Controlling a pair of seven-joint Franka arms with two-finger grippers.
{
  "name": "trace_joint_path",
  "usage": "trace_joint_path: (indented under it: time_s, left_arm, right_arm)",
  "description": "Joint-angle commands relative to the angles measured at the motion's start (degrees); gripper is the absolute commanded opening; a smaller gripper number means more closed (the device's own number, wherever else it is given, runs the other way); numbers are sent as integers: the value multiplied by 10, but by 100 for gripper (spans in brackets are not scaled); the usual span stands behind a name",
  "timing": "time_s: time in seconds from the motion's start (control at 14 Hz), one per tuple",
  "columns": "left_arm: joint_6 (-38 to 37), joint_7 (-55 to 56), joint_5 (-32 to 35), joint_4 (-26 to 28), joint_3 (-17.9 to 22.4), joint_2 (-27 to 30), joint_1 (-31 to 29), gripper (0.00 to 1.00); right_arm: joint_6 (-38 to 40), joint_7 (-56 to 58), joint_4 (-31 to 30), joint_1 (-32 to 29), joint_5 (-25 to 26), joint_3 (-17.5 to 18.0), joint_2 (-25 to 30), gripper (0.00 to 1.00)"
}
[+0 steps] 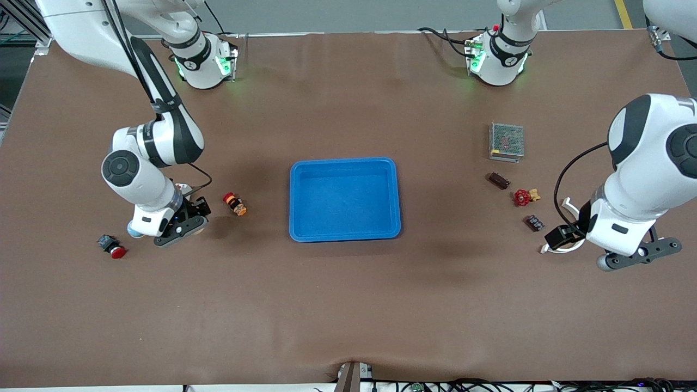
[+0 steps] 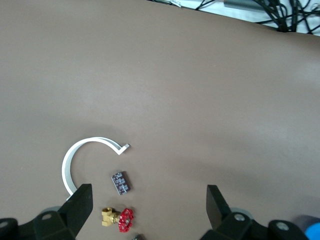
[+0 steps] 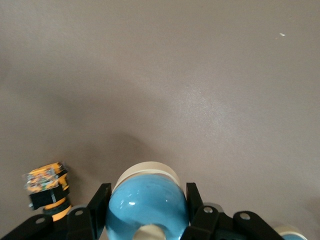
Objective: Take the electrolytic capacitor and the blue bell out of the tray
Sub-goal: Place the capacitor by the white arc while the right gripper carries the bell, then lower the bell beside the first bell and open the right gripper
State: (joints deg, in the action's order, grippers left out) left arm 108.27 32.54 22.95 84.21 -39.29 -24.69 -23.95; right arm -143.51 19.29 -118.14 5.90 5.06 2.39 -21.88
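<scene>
Holding the blue bell (image 3: 147,205) clamped in my right gripper (image 1: 175,228) low over the table (image 1: 348,305), well clear of the tray (image 1: 344,163) toward the right arm's end, left gripper (image 2: 147,200) open.

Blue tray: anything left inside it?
Nothing shows inside the shallow bright blue plastic tray; its whole floor is visible and bare. The blue bell is in the right hand, near the table at the right arm's end.
</scene>
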Motion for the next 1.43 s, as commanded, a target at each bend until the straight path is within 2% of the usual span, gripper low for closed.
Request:
trace_joint_path:
  time_s: [0.0,0.21,0.29,0.57,0.79,1.0,1.29,1.36]
  left_arm:
    - [-20,-17,-27,9,-5,30,-6,100]
    - [-38,-36,-55,10,2,59,10,100]
    - [-48,-46,-67,11,22,73,22,100]
    - [-101,-95,-173,17,168,146,133,100]
    - [-137,-123,-198,23,250,183,202,100]
    - [-144,-178,-215,55,322,222,251,100]
    - [-187,-199,-215,57,336,242,264,100]
    - [-191,-207,-214,59,339,249,264,100]
  right_arm:
    - [-52,11,-17,-17,11,11,-23,50]
    - [-89,11,-28,-17,11,11,-42,51]
    - [-96,11,-29,-17,11,11,-47,51]
    - [-120,12,-32,-17,11,10,-64,52]
    - [-121,12,-32,-17,11,10,-68,52]
    - [-127,12,-32,-17,11,11,-70,52]
    - [-135,12,-32,-19,11,11,-77,53]
    - [-135,12,-31,-19,11,11,-77,57]
